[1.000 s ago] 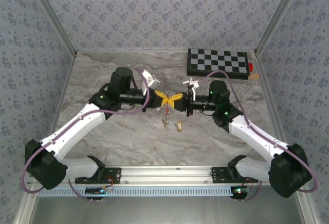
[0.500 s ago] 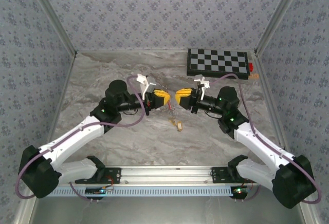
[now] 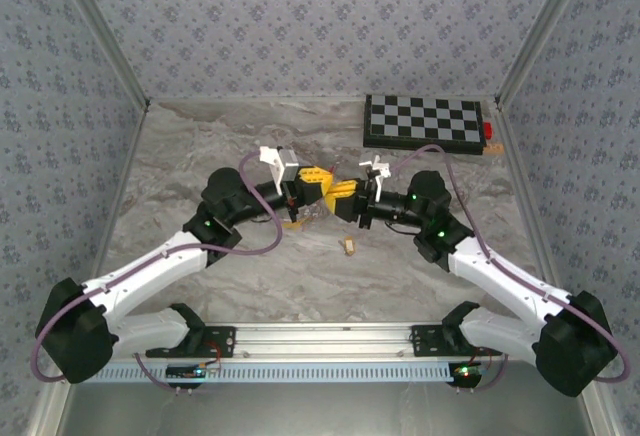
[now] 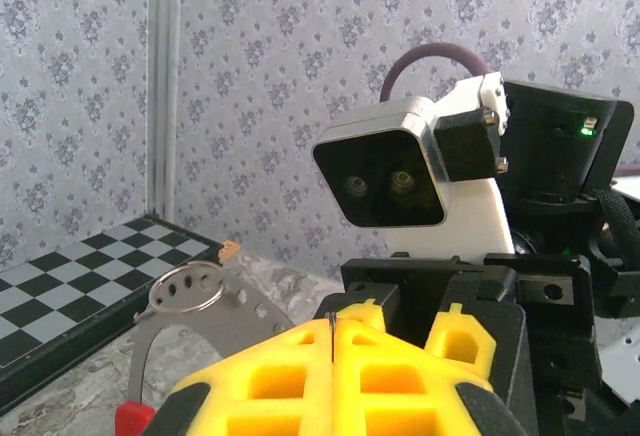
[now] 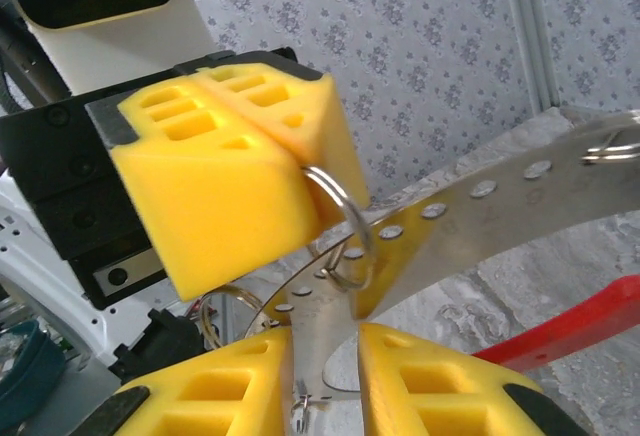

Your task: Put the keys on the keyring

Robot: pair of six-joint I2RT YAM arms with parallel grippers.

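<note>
The left tool [image 5: 298,161] is seen pressed together on a small wire ring [image 5: 362,224], which is hung against the keyring [image 5: 480,196], a grey perforated band with a red part, held up above the counter [image 3: 200,156]. The band is passed between the fingers of the right tool [image 5: 325,356]. A gap is seen beside it, so whether it is gripped cannot be told. The orange-tan key [image 3: 348,246] is seen lying on the counter, near the tools.

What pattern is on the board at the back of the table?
The board has black-and-white checks; the top view shows it best.
</note>
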